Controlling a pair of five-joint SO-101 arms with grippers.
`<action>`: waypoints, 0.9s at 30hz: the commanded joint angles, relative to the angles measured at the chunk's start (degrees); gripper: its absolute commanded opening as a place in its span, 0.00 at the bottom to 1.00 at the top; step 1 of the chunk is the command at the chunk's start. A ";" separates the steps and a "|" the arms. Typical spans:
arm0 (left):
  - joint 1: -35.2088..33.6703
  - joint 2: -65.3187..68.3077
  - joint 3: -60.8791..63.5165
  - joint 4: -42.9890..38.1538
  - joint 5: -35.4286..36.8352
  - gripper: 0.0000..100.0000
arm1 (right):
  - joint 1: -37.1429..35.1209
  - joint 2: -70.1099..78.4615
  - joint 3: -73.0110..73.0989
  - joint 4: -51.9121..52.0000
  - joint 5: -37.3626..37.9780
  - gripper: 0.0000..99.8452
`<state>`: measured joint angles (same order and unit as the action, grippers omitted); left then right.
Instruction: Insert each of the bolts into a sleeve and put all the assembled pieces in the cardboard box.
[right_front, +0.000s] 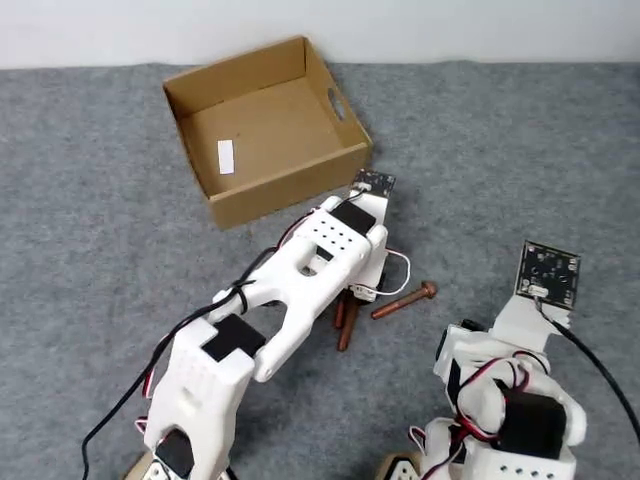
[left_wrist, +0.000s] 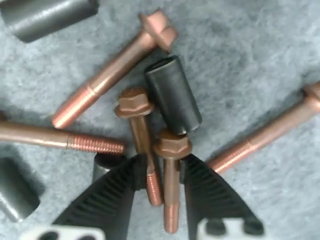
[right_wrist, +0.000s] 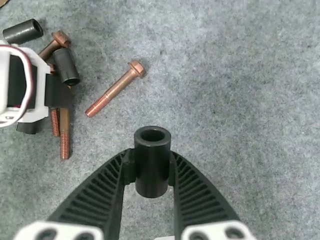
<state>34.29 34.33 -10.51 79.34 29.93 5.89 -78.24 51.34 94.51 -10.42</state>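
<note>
Where the right arm sits at the near right of the worktop (right_front: 90, 250), the right gripper (right_wrist: 151, 161) has its jaws drawn in on a black sleeve (right_wrist: 152, 150), pinching its sides with the open bore facing the wrist camera; the sleeve's other end is hidden between the jaws. Farther in, near the middle, the left gripper (left_wrist: 162, 166) has its jaws part open around two bolts (left_wrist: 171, 185) lying side by side, each jaw against one shank, both heads pointing away from the wrist. A dark sleeve (left_wrist: 172, 95) lies on its side touching one of those heads; a half-hidden sleeve (left_wrist: 106, 161) shows behind one jaw; an uncovered bolt (left_wrist: 110, 75) lies just beyond; two other sleeves and two other bolts are cut off at the picture edges. From above, the left arm's white body covers its jaws and most of the pile; a lone bolt (right_front: 403, 300) lies just right of it. Beyond the pile, left of centre, stands the open cardboard box (right_front: 270, 195).
</note>
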 joint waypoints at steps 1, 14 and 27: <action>0.09 0.70 -2.15 0.26 0.18 0.11 | 0.66 0.40 -0.53 -1.19 -0.79 0.01; 3.78 -1.49 -7.52 12.13 0.18 0.11 | 0.66 0.40 -0.53 -1.19 -0.79 0.01; 2.99 -1.23 -7.43 7.38 0.09 0.11 | 0.66 0.40 -0.53 -1.19 -0.79 0.01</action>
<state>38.24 35.30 -15.87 88.22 29.58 5.89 -78.24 51.34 94.51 -10.42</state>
